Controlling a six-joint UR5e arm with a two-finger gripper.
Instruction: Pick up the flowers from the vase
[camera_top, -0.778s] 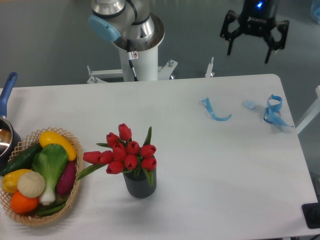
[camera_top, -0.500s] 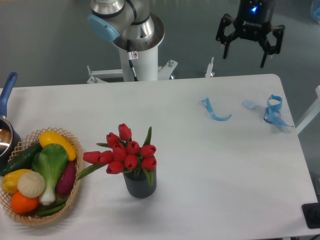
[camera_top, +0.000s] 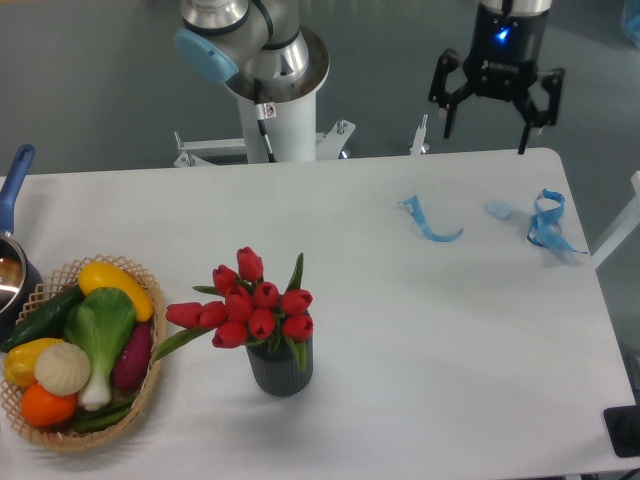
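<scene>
A bunch of red tulip flowers (camera_top: 253, 305) with green leaves stands in a short dark grey ribbed vase (camera_top: 281, 369) near the table's front, left of centre. My gripper (camera_top: 484, 140) hangs high above the table's back right edge, far from the flowers. Its black fingers are spread wide apart and hold nothing.
A wicker basket (camera_top: 147, 378) of vegetables sits at the front left, close to the flowers. A pot with a blue handle (camera_top: 12, 188) is at the left edge. Blue ribbon scraps (camera_top: 432, 226) (camera_top: 547, 224) lie at the back right. The arm's base (camera_top: 275, 90) stands behind the table.
The gripper has moved only slightly. The flowers, vase and basket have not moved.
</scene>
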